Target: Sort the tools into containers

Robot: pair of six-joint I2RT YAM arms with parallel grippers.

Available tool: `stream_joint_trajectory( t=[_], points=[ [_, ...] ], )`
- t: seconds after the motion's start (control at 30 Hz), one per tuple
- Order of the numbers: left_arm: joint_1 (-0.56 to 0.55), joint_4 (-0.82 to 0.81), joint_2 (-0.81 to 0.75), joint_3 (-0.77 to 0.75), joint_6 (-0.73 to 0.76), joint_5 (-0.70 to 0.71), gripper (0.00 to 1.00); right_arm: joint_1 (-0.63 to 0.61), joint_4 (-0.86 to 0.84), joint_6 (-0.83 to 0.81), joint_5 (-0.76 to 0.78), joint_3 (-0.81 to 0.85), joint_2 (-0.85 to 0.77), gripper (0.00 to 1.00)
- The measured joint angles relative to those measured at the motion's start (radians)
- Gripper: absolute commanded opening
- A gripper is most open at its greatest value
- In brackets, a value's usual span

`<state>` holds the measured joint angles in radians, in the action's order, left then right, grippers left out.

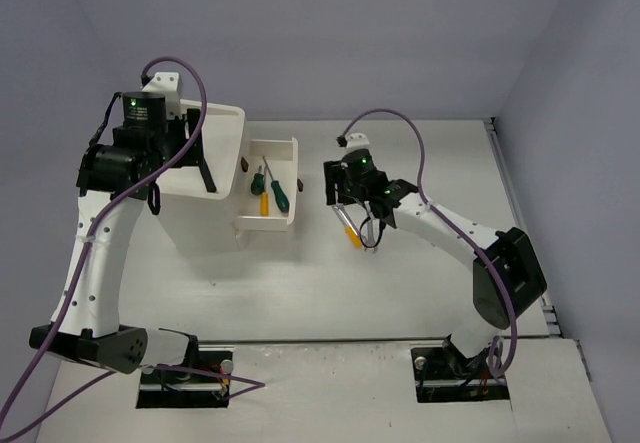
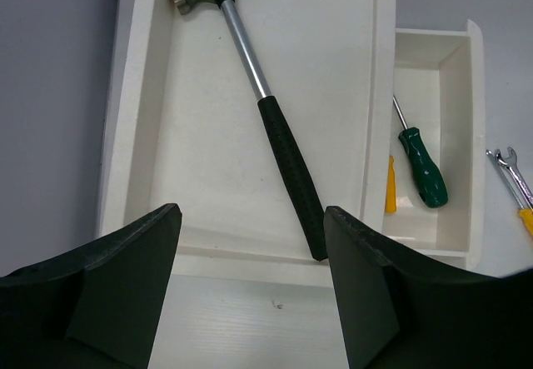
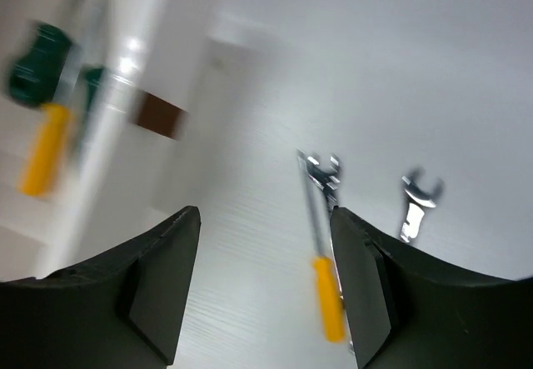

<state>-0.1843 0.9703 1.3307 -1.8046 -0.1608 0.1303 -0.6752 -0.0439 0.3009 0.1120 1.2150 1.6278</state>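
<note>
A black-handled hammer [image 2: 287,161] lies in the top tray [image 2: 208,177] of the white cabinet [image 1: 200,213]. My left gripper [image 2: 251,219] is open and empty just above the tray's near rim, by the end of the hammer's handle. One drawer [image 1: 283,148] is pulled out and holds two green screwdrivers [image 2: 423,165] and a yellow screwdriver [image 2: 390,186]. My right gripper [image 3: 265,215] is open and empty above the table. Another yellow screwdriver [image 3: 326,290] lies by its right finger, with two silver wrenches [image 3: 416,202] beside it. The pliers are out of view.
The drawer's dark-red handle [image 3: 158,112] faces my right gripper. The right wrist view is blurred. Walls close the table at the back and right. The purple cable [image 1: 395,118] loops above the right arm.
</note>
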Motion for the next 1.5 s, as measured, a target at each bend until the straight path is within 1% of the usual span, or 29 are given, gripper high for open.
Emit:
stream_joint_trajectory(
  t=[0.1,0.23,0.33,0.5,0.67,0.87,1.07,1.13,1.2,1.33,1.5],
  points=[
    [-0.002,0.0,0.0,0.0,0.0,0.0,0.66,0.056,0.015,-0.019,0.0,-0.126,-0.005,0.59],
    [-0.004,0.0,0.002,0.0,0.0,-0.001,0.66,0.058,0.054,-0.028,-0.014,-0.247,0.035,0.55],
    [-0.004,0.0,0.006,0.0,0.0,-0.002,0.66,0.052,0.058,-0.032,-0.028,-0.268,0.085,0.47],
    [-0.006,0.0,0.017,0.0,0.0,-0.002,0.66,0.046,0.022,-0.044,-0.045,-0.266,0.116,0.43],
    [-0.007,0.0,0.026,0.0,0.0,-0.002,0.66,0.043,0.008,-0.046,-0.049,-0.263,0.123,0.44],
    [-0.011,0.0,0.03,0.0,0.0,-0.002,0.66,0.024,0.003,-0.044,-0.034,-0.263,0.123,0.53],
    [-0.011,0.0,0.031,0.0,0.0,-0.002,0.66,0.002,0.026,-0.047,0.022,-0.247,0.123,0.53],
    [-0.011,0.0,0.032,0.0,0.0,-0.002,0.66,-0.002,0.029,-0.05,0.039,-0.236,0.123,0.52],
    [-0.011,0.0,0.034,0.0,0.0,-0.002,0.66,-0.008,0.031,-0.055,0.051,-0.224,0.123,0.47],
    [-0.011,0.0,0.037,0.0,0.0,-0.002,0.66,-0.018,0.034,-0.064,0.057,-0.21,0.123,0.29],
    [-0.011,0.0,0.039,0.0,0.0,-0.002,0.66,-0.027,0.036,-0.064,0.052,-0.194,0.154,0.26]
  ],
)
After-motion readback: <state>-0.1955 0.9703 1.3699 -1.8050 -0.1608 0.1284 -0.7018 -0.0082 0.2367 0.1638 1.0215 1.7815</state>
